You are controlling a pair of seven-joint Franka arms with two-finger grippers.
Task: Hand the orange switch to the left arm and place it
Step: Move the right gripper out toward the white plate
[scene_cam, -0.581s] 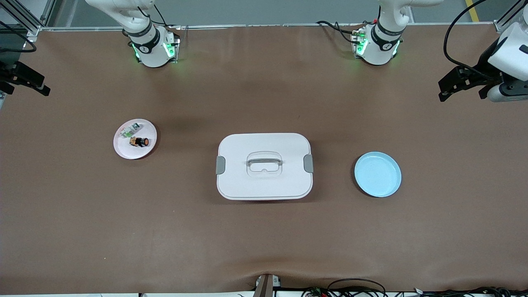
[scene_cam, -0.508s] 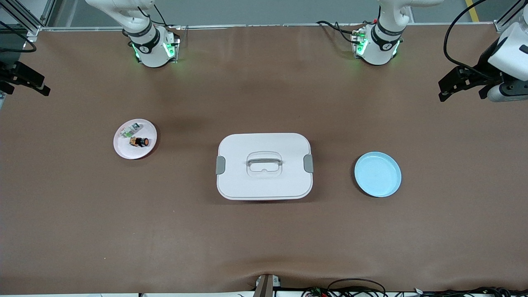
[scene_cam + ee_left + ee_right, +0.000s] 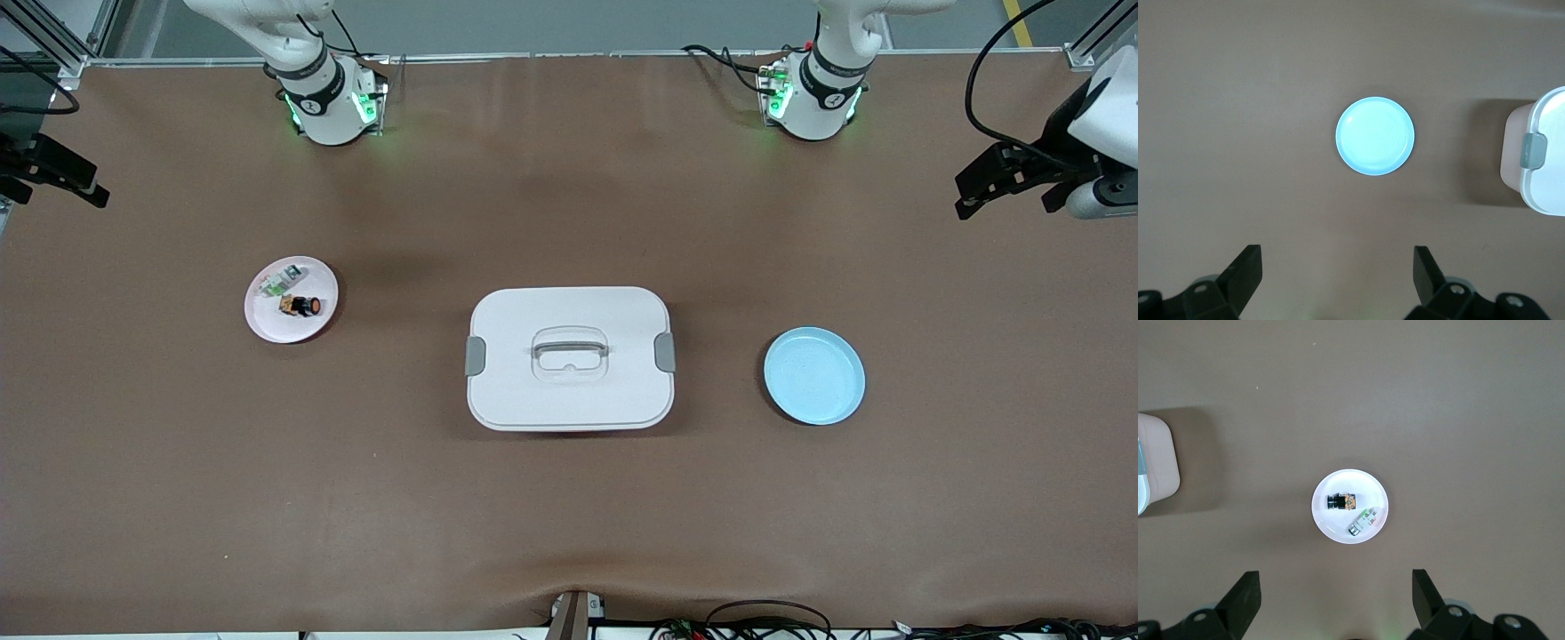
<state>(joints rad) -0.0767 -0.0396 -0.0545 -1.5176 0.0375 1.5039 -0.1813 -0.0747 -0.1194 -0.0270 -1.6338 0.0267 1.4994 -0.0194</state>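
Orange switch lies on pink plate, brown table.

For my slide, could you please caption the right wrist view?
Open right gripper high above round pink plate holding tiny orange-capped black switch and green-white component.

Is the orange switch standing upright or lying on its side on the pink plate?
Lying on its side: the orange switch shows its black body lengthwise, cap pointing sideways, beside the green-and-white component on the pink plate.

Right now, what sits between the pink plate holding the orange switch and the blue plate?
In the front view, the box stands between the pink plate, which carries the orange switch, and the blue plate.
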